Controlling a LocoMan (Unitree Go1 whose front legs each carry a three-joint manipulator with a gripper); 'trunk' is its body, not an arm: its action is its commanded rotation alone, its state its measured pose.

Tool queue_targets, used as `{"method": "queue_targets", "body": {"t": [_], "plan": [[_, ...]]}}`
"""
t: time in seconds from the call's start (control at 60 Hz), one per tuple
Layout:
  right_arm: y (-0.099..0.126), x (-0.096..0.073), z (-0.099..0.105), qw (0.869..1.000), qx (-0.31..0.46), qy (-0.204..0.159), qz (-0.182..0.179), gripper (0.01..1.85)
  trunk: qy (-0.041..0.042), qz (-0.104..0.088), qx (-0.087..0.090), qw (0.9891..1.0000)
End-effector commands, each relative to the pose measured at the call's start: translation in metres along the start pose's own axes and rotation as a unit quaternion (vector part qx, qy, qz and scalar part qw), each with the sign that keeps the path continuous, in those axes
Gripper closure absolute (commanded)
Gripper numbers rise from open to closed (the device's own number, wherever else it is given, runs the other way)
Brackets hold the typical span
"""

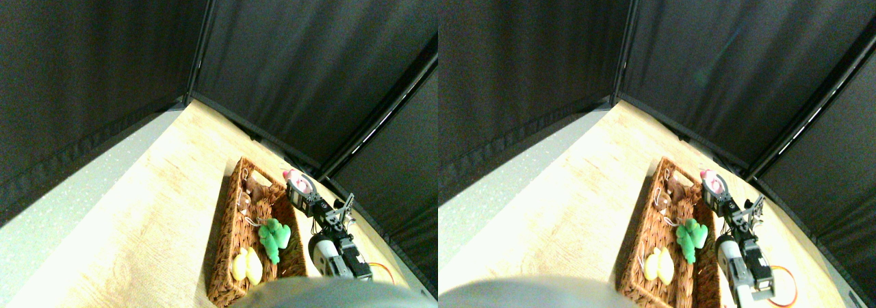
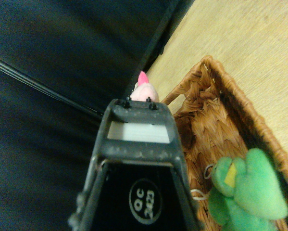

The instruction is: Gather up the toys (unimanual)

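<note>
A wooden bench [image 1: 164, 205] inside dark curtain walls carries one long wicker basket [image 1: 229, 253], lying lengthwise away from the camera. The right gripper [image 1: 298, 187] reaches in from the lower right and sits at the basket's far right rim, with a pink toy [image 1: 296, 178] at its tip. In the wrist view the pink toy [image 2: 144, 91] peeks out just past the end of the dark jaw frame; the jaws look closed on it, though the gap between them is hidden, so how tightly cannot be told. The step in hand appears to be carrying the pink toy to the basket for release. The next move likely calls for shifting the tip further over the basket's inside, clear of the rim, then opening the jaws. Counted: one basket; four toys in view, three of them in the basket, namely a green toy [image 1: 274, 238] in the middle, a yellow toy [image 1: 247, 265] at the near end and a brown toy [image 1: 248, 199] at the far end, plus the pink one at the gripper
</note>
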Motion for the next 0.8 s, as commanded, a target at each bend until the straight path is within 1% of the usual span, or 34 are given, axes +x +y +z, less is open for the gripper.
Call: {"method": "queue_targets", "body": {"t": [0.017,0.05,0.1,0.117,0.133,0.15,0.167,0.183,0.217,0.233,0.25,0.267,0.35,0.383,0.45,0.55,0.6,0.633,0.65,0.683,0.717,0.733,0.75,0.767,0.8], "plan": [[0.007,0.000,0.000,1.000,-0.006,-0.004,0.003,1.71,0.0058,0.010,0.002,0.9999],[0.007,0.000,0.000,1.000,-0.004,-0.003,0.003,1.71,0.0070,0.010,0.002,0.9999],[0.006,0.000,-0.001,1.000,0.000,0.009,0.006,1.80,0.0077,0.008,0.002,0.9999],[0.006,-0.001,-0.001,1.000,0.004,0.016,0.004,1.76,0.0077,0.008,0.002,0.9999],[0.006,-0.001,-0.001,1.000,0.004,0.016,0.004,1.76,0.0083,0.008,0.002,0.9999],[0.006,-0.001,-0.001,1.000,0.009,0.025,0.000,1.56,0.0091,0.007,0.003,0.9999],[0.006,-0.001,-0.001,0.999,0.016,0.034,-0.011,1.29,0.0099,0.006,0.004,0.9999],[0.006,-0.002,-0.001,0.999,0.016,0.038,-0.019,1.09,0.0099,0.006,0.004,0.9999],[0.007,-0.004,0.000,0.999,0.003,0.038,-0.035,0.75,0.0100,0.006,0.005,0.9999],[0.007,-0.004,0.000,0.999,0.003,0.038,-0.035,0.75,0.0100,0.006,0.005,0.9999],[0.007,-0.006,0.000,0.999,-0.005,0.041,-0.036,0.63,0.0102,0.005,0.005,0.9999],[0.006,-0.007,0.001,0.998,-0.013,0.044,-0.034,0.56,0.0102,0.005,0.005,0.9999],[0.005,-0.008,0.003,0.998,-0.032,0.044,-0.025,0.53,0.0120,0.005,0.006,0.9999],[0.004,-0.008,0.005,0.998,-0.025,0.045,-0.026,0.56,0.0114,0.005,0.006,0.9999],[0.002,-0.008,0.008,0.999,-0.012,0.042,-0.030,0.59,0.0136,0.003,0.009,0.9999],[-0.002,-0.009,0.015,0.999,-0.008,0.032,-0.026,0.72,0.0172,-0.003,0.014,0.9997],[-0.008,-0.010,0.022,0.999,-0.021,0.013,-0.028,0.78,0.0201,-0.007,0.019,0.9996],[-0.013,-0.014,0.028,0.999,-0.018,-0.005,-0.031,0.84,0.0214,-0.010,0.022,0.9995],[-0.013,-0.014,0.028,0.999,-0.018,-0.005,-0.031,0.84,0.0221,-0.011,0.024,0.9994],[-0.019,-0.019,0.037,0.999,-0.026,-0.021,-0.038,0.91,0.0247,-0.016,0.029,0.9992],[-0.026,-0.023,0.046,0.998,-0.007,-0.038,-0.040,1.02,0.0274,-0.021,0.034,0.9988],[-0.026,-0.023,0.046,0.998,-0.007,-0.038,-0.040,1.02,0.0277,-0.023,0.035,0.9987],[-0.029,-0.025,0.050,0.998,0.001,-0.047,-0.044,1.05,0.0290,-0.026,0.038,0.9985],[-0.033,-0.027,0.053,0.998,-0.002,-0.054,-0.037,1.08,0.0299,-0.027,0.040,0.9984],[-0.041,-0.031,0.061,0.997,0.023,-0.062,-0.030,1.12,0.0329,-0.034,0.047,0.9978]]}}
